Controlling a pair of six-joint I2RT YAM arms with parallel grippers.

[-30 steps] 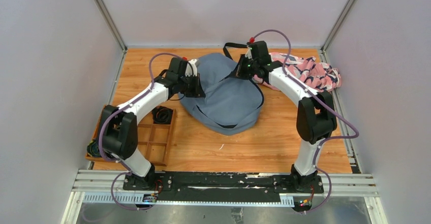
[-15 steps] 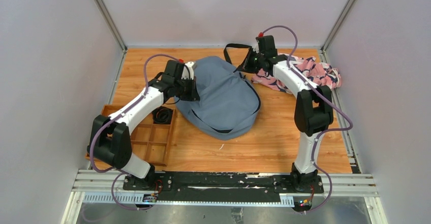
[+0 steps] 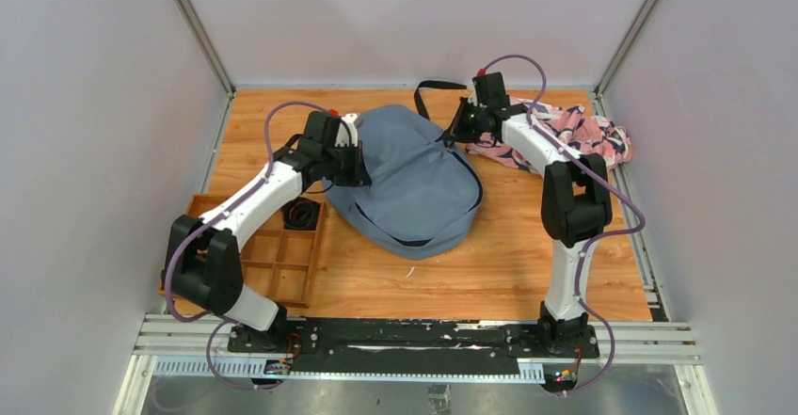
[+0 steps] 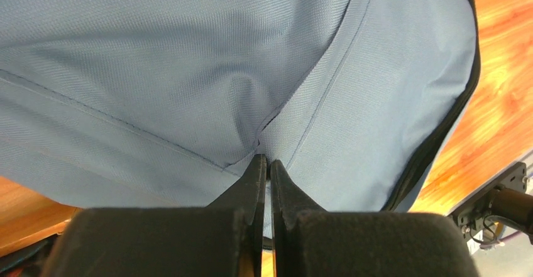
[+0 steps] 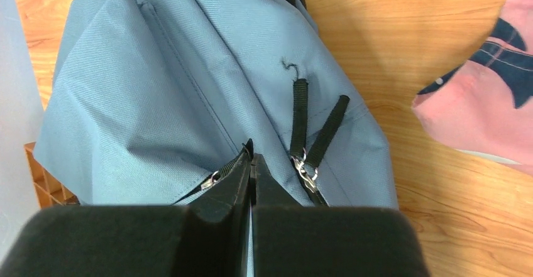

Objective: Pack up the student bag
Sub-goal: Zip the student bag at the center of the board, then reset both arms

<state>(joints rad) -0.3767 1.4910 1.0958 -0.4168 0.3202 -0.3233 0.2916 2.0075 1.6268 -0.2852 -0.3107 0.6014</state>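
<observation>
Opening the main zipper is judged to be the step in hand, so the student bag point(image 3: 414, 184) should be anchored on one side while the other side works along the zipper line. Nearest the arm bases, a wooden divided tray point(image 3: 282, 264) sits at the left of the surface point(image 3: 489, 264), just beside the bag's near-left curve; do not drag the bag onto it. The bag lies mid-surface, toward the far side. The left gripper point(image 4: 264, 161) is fully closed on a puckered fold of the bag's left-side fabric. Apply only enough pull to tension the panel. Farther back, the right gripper point(image 5: 250, 151) is also fully closed, its tips closed on the black pull tab of a metal slider point(image 5: 210, 179), beside two more black pull tabs point(image 5: 300, 126). A firm hold on a pull tab is advisable, drawing along the track and not upward. Beyond, a black strap point(image 3: 433, 90) loops at the far edge, and a pink patterned cloth point(image 3: 574, 137) lies just beside the right arm; avoid snagging either.
</observation>
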